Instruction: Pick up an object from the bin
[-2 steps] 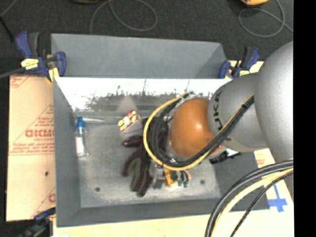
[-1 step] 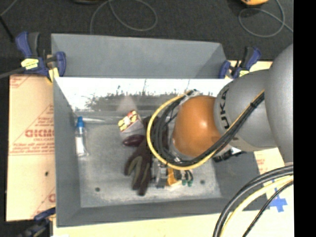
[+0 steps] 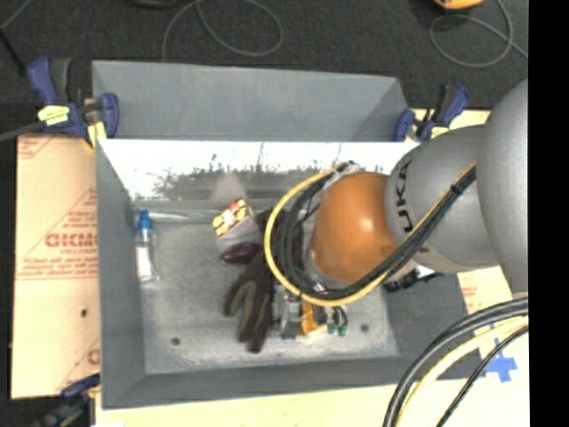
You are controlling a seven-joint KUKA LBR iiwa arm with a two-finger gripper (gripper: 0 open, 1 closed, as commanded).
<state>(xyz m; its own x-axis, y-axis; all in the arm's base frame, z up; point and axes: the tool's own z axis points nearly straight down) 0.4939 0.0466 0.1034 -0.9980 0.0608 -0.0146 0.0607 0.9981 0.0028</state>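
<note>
Glove (image 3: 250, 297), dark, lies just beside the hand (image 3: 292, 317), toward the view's left, long axis running up the view; we cannot tell the hand's opening.

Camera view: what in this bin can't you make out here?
All in the camera view:
- Bin floor right of the dark glove: hidden under the arm's orange cover.
- Gripper: mostly covered by cables.
- Orange and green bits beside it: too small to identify.
- Yellow-red packet: print too small to read.
</note>
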